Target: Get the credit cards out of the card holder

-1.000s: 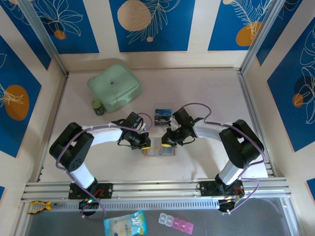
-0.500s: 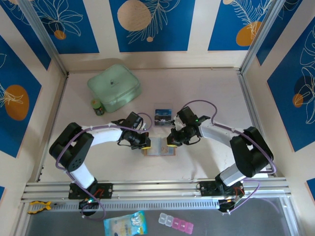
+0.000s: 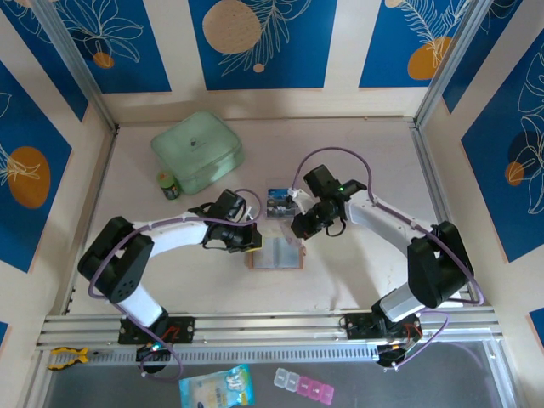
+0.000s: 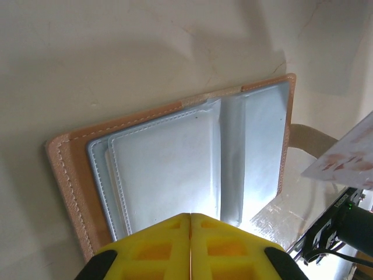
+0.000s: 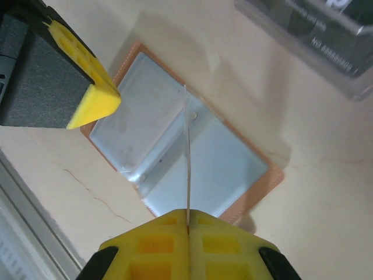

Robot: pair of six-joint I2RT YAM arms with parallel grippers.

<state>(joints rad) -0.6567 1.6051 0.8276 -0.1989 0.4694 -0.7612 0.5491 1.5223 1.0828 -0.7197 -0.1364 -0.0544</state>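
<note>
Card holder (image 3: 274, 253) lies open at the centre of the table (image 3: 365, 153), grey pockets up, where it lay 1 second ago. We see the mint-green case (image 3: 197, 151) unmoved at upper left. We find the left gripper (image 4: 190, 217) just starting to open with nothing between its fingers, its tips over the holder's left edge. The right gripper (image 5: 187, 217), low over the holder 1 second ago, has drawn back toward the upper right. It clamps 1 credit card (image 5: 187, 151) edge-on, out of the pockets, so more pale lining now shows. 1 other dark blue card (image 3: 281, 202) rests just above the holder. The small jar (image 3: 168, 185) stands beside the case.
</note>
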